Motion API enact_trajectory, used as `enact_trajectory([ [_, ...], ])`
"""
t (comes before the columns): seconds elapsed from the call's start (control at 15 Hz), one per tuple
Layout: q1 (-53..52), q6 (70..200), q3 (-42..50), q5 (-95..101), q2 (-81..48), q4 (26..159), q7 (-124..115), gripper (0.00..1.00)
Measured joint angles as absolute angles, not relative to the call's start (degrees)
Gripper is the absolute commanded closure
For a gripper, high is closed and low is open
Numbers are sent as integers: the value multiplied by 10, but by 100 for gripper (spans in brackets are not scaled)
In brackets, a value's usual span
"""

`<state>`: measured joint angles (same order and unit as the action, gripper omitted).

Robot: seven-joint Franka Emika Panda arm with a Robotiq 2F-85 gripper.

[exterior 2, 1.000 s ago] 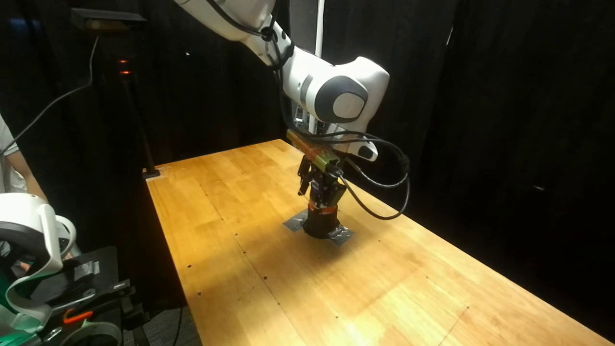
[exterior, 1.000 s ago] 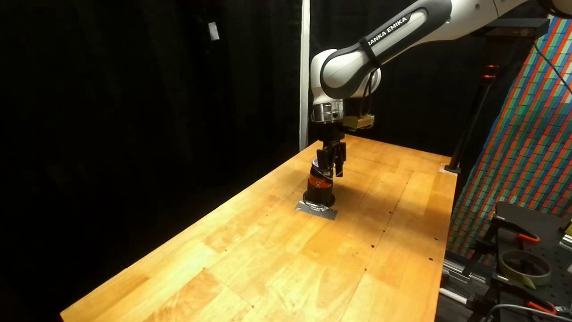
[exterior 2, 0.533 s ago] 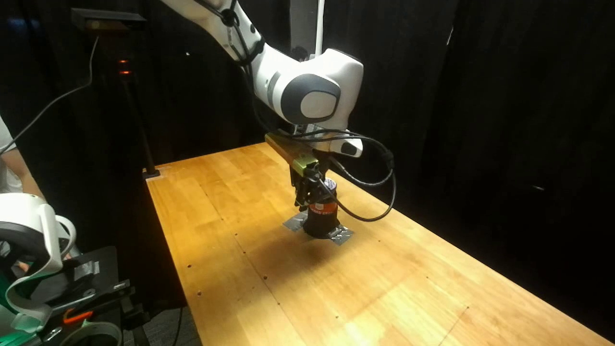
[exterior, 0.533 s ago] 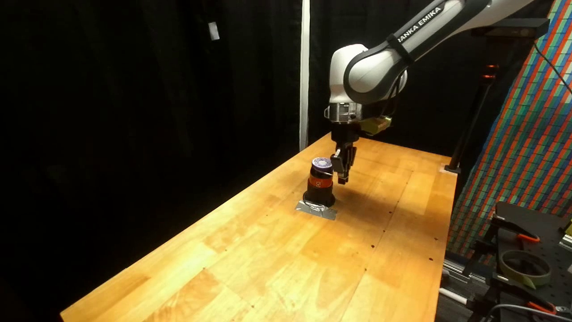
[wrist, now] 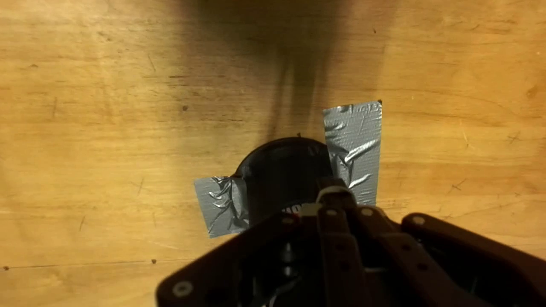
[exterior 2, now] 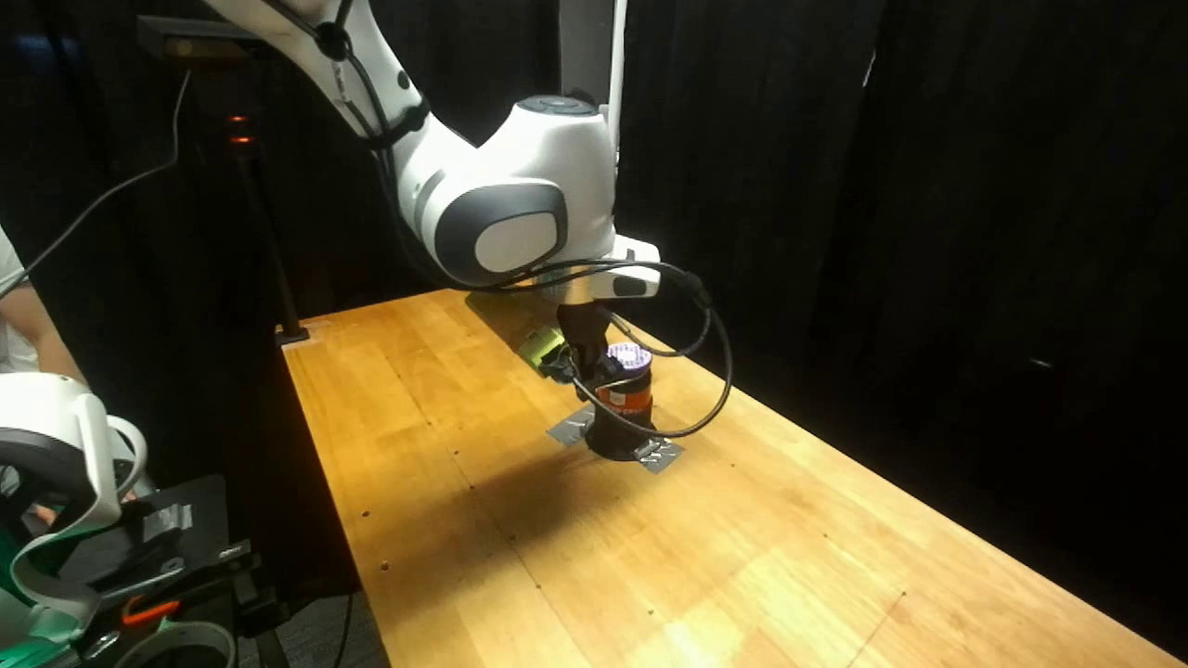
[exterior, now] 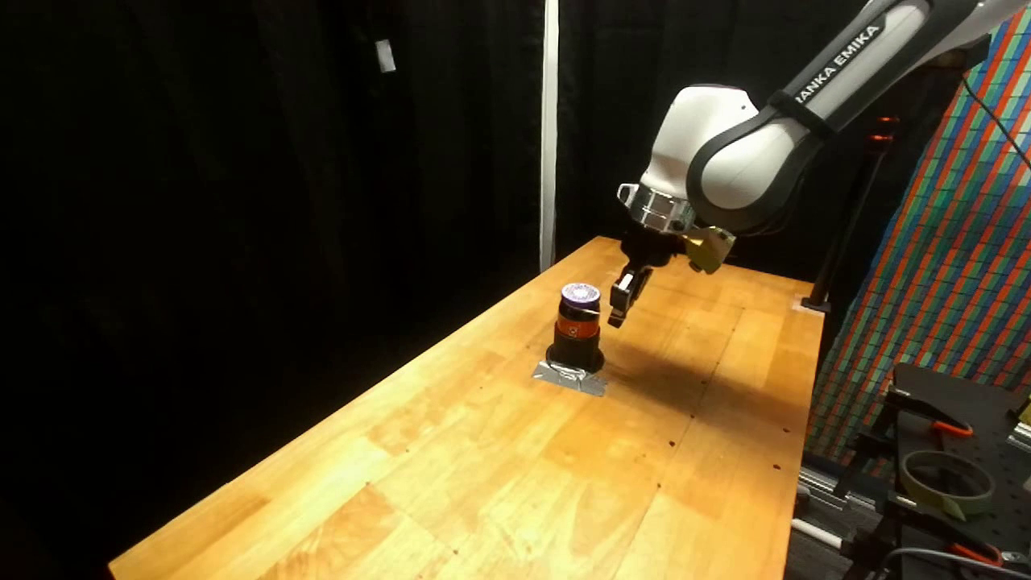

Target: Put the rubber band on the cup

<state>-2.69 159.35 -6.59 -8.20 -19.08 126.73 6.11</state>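
Observation:
The dark cup [exterior: 578, 348] stands upright with an orange-red band around its middle and a pale purple-white lid. A thin pale line, apparently the rubber band [exterior: 591, 312], crosses its upper part just below the lid. My gripper [exterior: 618, 318] is beside the cup's top, tilted and apart from it in that exterior view. From the wrist, the cup [wrist: 286, 170] lies beneath the gripper [wrist: 337, 189], whose fingers are together. A whitish ring circles the fingertips [wrist: 329, 183]; I cannot tell whether it belongs to the rubber band. The cup's top is mostly hidden there.
Grey tape [wrist: 356, 145] fixes the cup's base to the wooden table [exterior: 483, 451]. A black cable loop [exterior 2: 724, 371] from the arm hangs across the cup in an exterior view. A dark post [exterior: 846, 217] stands at the table's far corner.
The fingers, spread at the cup's top a second ago, have come together. The gripper has moved off sideways and tilted, uncovering the lid. The cup has stayed in place.

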Motion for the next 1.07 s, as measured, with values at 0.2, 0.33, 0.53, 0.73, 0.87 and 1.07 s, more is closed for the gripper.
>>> enact_trajectory([
  [0.2, -13, 1679, -88, -91, -183, 1312, 74, 100],
  [0.33, 4, 1737, -111, -101, -181, 1335, 84, 100],
  [0.53, 38, 1821, -151, -116, -181, 1364, 98, 100],
  [0.73, 73, 1884, -187, -116, -181, 1388, 100, 100],
  [0.87, 92, 1914, -203, -115, -181, 1401, 100, 100],
  [1.07, 128, 1956, -235, -107, -183, 1417, 98, 100],
])
